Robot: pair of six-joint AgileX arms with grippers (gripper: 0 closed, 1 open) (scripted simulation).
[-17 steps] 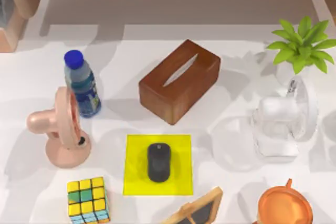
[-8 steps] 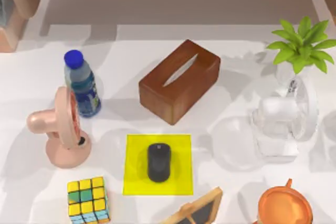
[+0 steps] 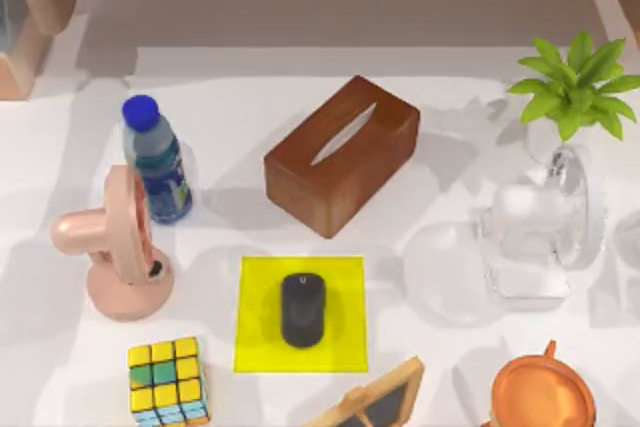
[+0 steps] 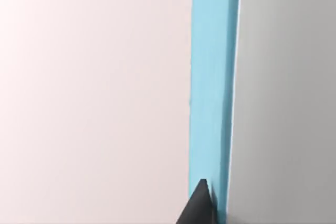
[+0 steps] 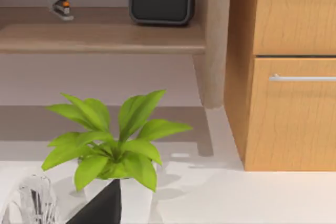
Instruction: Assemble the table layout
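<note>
Pincer of the right arm point(image 5: 103, 206) presents a dark tip just before the potted green leafy plant point(image 5: 113, 140), facing the light wooden shelf point(image 5: 100, 38) and a wooden cabinet point(image 5: 291, 72); whether it is open or closed cannot be told. The left arm's pincer point(image 4: 199, 207) presents a dark tip against a light-blue vertical strip point(image 4: 210, 77); its state likewise cannot be told, nor its position.

The broad white table point(image 3: 450, 127) lies beneath everything and is crowded; the plant stands at its far right, a clear transparent object point(image 3: 535, 232) just before it; a brown wooden tissue box point(image 3: 340, 155) sits mid-table; a black computer mouse point(image 3: 302, 309) rests on the yellow square mat point(image 3: 260, 347).

Risk, as judged: any descent of the right pincer near the plant may topple it or strike the clear object, whose outline is hard to read; tight spacing is the cause.
</note>
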